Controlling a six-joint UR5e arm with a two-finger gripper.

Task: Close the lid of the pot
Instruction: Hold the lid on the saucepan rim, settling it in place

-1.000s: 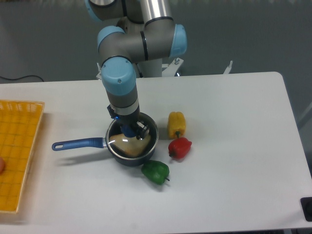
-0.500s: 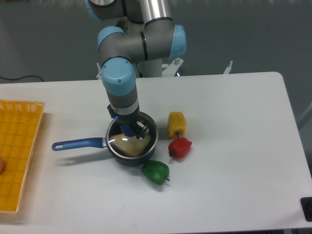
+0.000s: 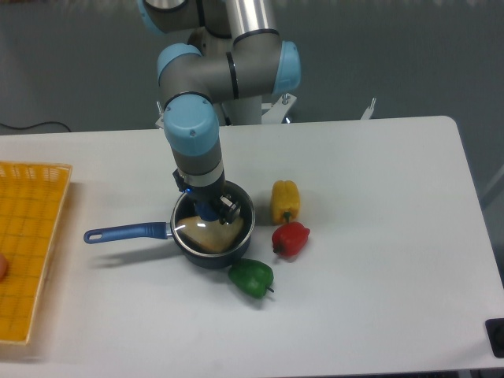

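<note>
Your jaws [image 3: 211,208] look closed on the blue knob of the lid [image 3: 206,233], sitting on the pot [image 3: 214,236] at bench centre; release off-level or lift early and it may skid toward the yellow pepper [image 3: 284,201] at 3 o'clock.

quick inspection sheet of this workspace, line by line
surface: white table, bare on its right part.
pot: dark saucepan, blue handle pointing left.
lid: glass lid lying over the pot's mouth; whether it is fully seated cannot be told.
clutter: yellow pepper, red pepper and green pepper just right of and in front of the pot; yellow tray at the left edge.
gripper: gripper down at the lid's knob; jaw state cannot be told.
cables: dark cable behind the table's far left edge.
surroundings: grey wall behind; dark object at the lower right corner.
</note>
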